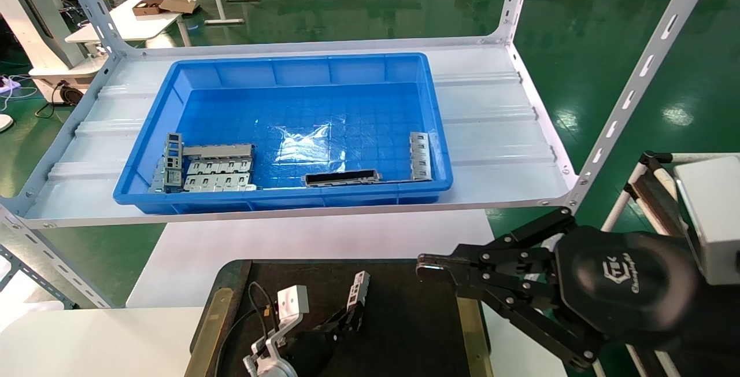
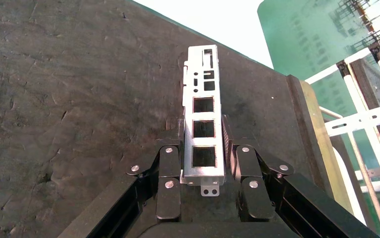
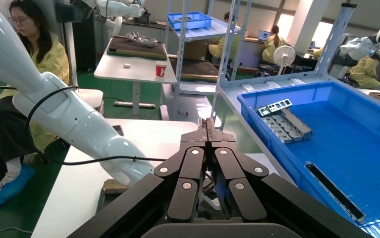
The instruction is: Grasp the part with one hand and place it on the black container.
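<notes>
Left pincer (image 2: 203, 163) is clamping the part (image 2: 203, 124) between both fingers, holding it just over the black container (image 1: 404, 313) on the white counter (image 1: 104, 336). Right pincer (image 1: 425, 267) is idling beside the container's right edge, fingers pressed together, gripping nothing.

Head view: high, looking down on blue bin (image 1: 283, 128). Wrist views: close along own fingers; right shares bin.
</notes>
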Robot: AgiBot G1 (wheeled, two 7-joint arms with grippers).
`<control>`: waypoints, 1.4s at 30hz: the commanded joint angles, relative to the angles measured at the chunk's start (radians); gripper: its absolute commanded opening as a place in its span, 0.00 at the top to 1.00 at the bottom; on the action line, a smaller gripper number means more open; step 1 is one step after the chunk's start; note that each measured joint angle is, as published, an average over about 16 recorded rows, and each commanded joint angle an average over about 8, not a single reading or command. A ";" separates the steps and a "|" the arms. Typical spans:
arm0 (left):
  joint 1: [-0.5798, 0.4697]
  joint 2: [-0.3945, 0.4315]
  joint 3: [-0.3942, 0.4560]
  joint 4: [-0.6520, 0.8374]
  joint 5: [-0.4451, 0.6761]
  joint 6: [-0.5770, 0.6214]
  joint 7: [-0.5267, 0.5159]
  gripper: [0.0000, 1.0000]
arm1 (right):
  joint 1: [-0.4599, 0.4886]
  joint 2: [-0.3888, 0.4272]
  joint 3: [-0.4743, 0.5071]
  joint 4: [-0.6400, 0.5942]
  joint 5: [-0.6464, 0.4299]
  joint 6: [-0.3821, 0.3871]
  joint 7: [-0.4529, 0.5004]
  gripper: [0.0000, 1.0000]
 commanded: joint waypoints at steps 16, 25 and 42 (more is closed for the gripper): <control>-0.028 -0.058 0.107 -0.103 0.000 -0.057 0.003 0.00 | 0.000 0.000 -0.001 0.000 0.001 0.000 0.000 0.00; -0.028 -0.226 0.131 -0.328 0.037 0.005 0.047 0.00 | 0.000 0.001 -0.001 0.000 0.001 0.001 -0.001 0.00; -0.030 -0.488 -0.017 -0.501 -0.105 0.498 0.369 0.00 | 0.001 0.001 -0.002 0.000 0.002 0.001 -0.001 0.00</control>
